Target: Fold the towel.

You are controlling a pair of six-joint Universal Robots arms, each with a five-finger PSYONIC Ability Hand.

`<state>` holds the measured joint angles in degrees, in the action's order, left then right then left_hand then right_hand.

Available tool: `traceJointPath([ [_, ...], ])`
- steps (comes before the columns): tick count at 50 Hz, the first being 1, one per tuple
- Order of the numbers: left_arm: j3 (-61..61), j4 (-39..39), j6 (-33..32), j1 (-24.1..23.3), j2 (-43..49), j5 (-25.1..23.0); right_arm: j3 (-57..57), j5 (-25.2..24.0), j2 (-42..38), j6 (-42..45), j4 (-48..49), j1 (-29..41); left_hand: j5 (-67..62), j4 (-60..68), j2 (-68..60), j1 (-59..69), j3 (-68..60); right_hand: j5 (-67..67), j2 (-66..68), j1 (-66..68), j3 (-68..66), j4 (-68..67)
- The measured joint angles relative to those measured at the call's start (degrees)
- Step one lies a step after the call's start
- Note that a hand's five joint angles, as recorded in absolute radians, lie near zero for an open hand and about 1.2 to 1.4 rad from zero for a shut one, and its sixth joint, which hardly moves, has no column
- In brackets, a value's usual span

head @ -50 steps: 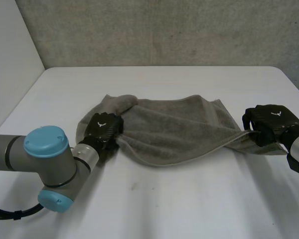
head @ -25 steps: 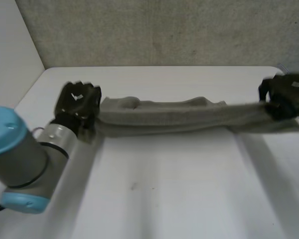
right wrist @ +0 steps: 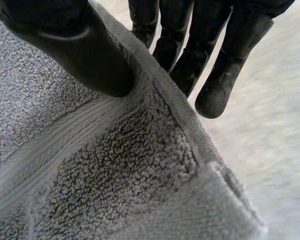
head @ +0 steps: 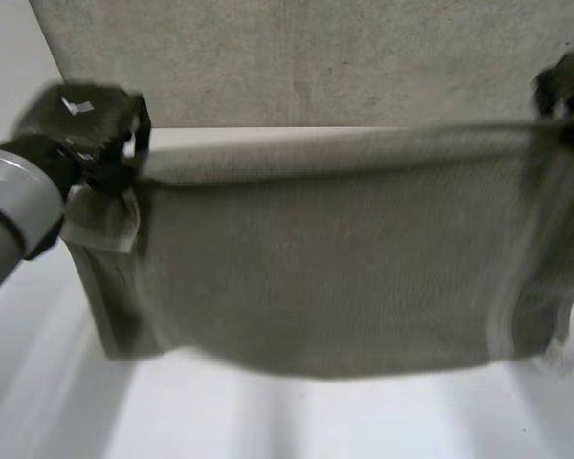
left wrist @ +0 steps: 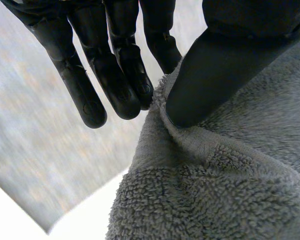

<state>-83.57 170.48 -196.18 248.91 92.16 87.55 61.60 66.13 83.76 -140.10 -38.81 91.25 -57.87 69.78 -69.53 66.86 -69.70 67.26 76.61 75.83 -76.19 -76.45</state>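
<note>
- Grey terry towel (head: 316, 258) is being held stretched across mid-frame, over white table (head: 268, 421).
- Top corners are being pinched thumb-against-fingers: left hand (head: 91, 124) upper left, right hand (head: 564, 91) upper right.
- Advice: top edge to be kept level, taut.

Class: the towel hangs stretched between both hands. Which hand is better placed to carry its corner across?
Left, marginally. Both hands pinch the towel's top corners, but the left hand sits nearer the table's middle, while the right hand reaches far out to the side.
</note>
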Motion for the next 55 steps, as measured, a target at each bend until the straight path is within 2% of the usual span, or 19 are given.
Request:
traceJointPath([
  [6,7.78,-1.68,-0.99,1.03,13.54,0.06,-3.34,7.71,-10.16,3.76,0.00,7.87,-0.11,0.00,-0.01,0.00,0.00,0.01,0.00,0.00,0.00,0.00],
  [13,25.26,0.44,-3.95,1.09,24.21,0.30,-16.30,15.31,-19.30,1.33,12.48,13.78,-0.11,0.01,-0.13,0.01,-0.05,0.01,0.27,0.00,0.00,0.00],
  [17,36.50,7.24,-4.07,0.95,25.80,0.54,-24.94,18.59,-20.75,-2.96,26.73,14.69,-0.11,0.02,-0.16,0.01,-0.08,0.01,0.27,0.00,0.00,0.00],
  [20,39.89,13.81,-2.77,0.93,24.67,0.75,-27.45,19.80,-19.58,-5.39,34.74,14.69,-0.12,0.02,-0.17,0.01,-0.08,0.01,0.27,0.00,0.00,0.00],
  [23,39.70,18.59,-1.14,0.94,23.09,0.81,-27.12,20.16,-18.14,-6.48,37.55,14.60,-0.16,0.02,-0.18,0.01,-0.08,0.02,0.27,0.00,0.00,0.00],
  [27,34.17,22.84,1.50,1.20,20.49,0.57,-22.71,19.89,-16.03,-7.11,35.12,14.47,-0.58,0.02,-0.18,0.01,-0.08,0.26,0.26,0.00,0.00,0.01],
  [31,25.11,23.29,2.60,1.98,18.82,0.19,-15.26,19.00,-14.90,-7.01,29.67,14.32,-0.58,0.01,-0.18,0.01,-0.08,0.27,0.27,0.00,0.00,0.01],
  [37,6.08,22.85,2.71,3.94,17.74,-1.33,2.85,14.75,-12.78,-6.38,25.58,13.79,-0.58,0.02,-0.18,0.01,-0.08,0.27,0.27,0.00,0.00,0.01],
  [39,-1.87,23.14,2.55,4.71,18.15,-2.88,11.51,12.25,-12.06,-6.00,26.67,13.66,-0.58,0.01,-0.18,0.42,-0.08,0.27,0.27,-0.01,0.00,0.01],
  [44,-14.22,25.44,1.44,5.80,20.49,-6.53,26.22,9.45,-12.02,-4.85,32.45,13.54,-0.58,0.02,-0.19,0.51,-0.08,0.27,0.27,-0.01,0.00,0.01],
  [52,-23.51,30.02,-4.93,6.14,23.09,-9.13,39.86,8.53,-12.33,-3.19,41.76,10.93,-0.27,-2.06,2.11,0.34,2.28,0.27,0.27,-0.01,0.00,0.01],
  [55,-24.55,30.91,-7.48,6.11,22.98,-9.22,41.90,8.37,-12.00,-3.18,43.35,9.85,6.92,-8.74,8.74,-6.37,8.65,0.27,0.22,-0.01,0.00,0.01],
])
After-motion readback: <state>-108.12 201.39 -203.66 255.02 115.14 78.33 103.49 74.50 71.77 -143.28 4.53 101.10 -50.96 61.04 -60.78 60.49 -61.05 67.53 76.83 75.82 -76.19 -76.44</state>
